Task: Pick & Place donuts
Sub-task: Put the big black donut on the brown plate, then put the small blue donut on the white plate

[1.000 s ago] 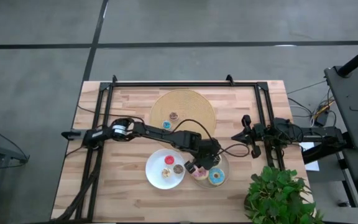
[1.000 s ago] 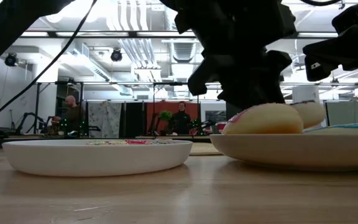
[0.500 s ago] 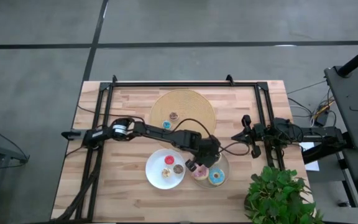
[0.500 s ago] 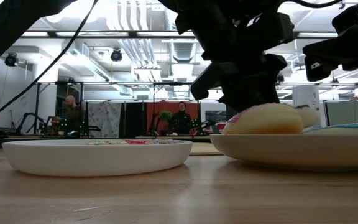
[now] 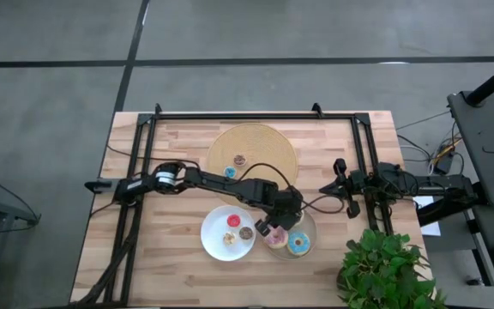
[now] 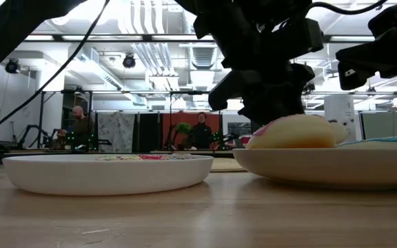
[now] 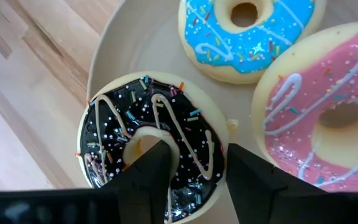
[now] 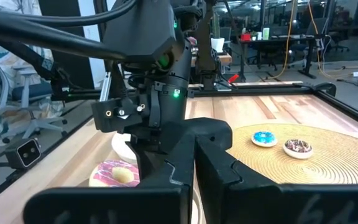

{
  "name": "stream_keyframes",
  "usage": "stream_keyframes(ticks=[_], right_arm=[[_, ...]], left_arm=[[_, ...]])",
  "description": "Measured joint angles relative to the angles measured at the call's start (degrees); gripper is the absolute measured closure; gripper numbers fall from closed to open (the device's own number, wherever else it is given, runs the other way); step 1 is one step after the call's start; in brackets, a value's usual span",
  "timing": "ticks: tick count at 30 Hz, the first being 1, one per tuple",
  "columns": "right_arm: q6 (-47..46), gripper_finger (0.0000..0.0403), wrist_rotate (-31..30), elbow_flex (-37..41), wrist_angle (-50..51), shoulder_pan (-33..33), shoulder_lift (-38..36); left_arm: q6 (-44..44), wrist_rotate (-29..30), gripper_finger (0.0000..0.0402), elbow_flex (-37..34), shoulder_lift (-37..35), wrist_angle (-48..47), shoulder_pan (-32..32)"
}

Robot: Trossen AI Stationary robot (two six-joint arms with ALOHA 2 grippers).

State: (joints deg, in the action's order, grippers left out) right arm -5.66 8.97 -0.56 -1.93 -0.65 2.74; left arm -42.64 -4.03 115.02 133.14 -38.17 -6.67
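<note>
I am reaching my left gripper [image 7: 194, 174] down into the right-hand plate [image 5: 309, 230], and its fingers [image 7: 145, 177] are straddling one side of the chocolate donut [image 7: 151, 140]: one finger is sitting in the donut's hole, the other is outside its rim, on the side toward the pink donut [image 7: 328, 118]. I cannot tell whether the fingers are pressing on the ring or only standing around it. The chocolate donut is lying flat on that plate, close beside the pink donut and the light blue donut [image 7: 247, 34]; all three are crowding the same plate. From above, the left-hand plate [image 5: 215, 245] is carrying a tan donut [image 5: 229, 238], a red donut [image 5: 233, 221] and a brown donut [image 5: 246, 233]. On the woven mat [image 5: 264, 142] farther back, a small blue donut [image 5: 230, 172] and another small brown donut [image 5: 240, 160] are lying a little apart. I am holding my right gripper [image 5: 326, 188] idle over the table [image 5: 161, 266], right of the plates, fingers pressed together on nothing.
</note>
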Motion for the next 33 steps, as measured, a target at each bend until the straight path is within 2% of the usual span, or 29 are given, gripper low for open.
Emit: stream_keyframes(ticks=[15,25,33], right_arm=[[-0.2,0.0394,0.0,0.0,0.0,0.0,0.0],[-0.1,0.0394,0.0,0.0,0.0,0.0,0.0],[0.0,0.0394,0.0,0.0,0.0,0.0,0.0]], left_arm=[[1.3,-2.6,0.0280,0.0,0.0,0.0,0.2],[1.8,-2.6,0.0216,0.0,0.0,0.0,0.2],[2.1,-1.8,0.0211,0.0,0.0,0.0,0.2]])
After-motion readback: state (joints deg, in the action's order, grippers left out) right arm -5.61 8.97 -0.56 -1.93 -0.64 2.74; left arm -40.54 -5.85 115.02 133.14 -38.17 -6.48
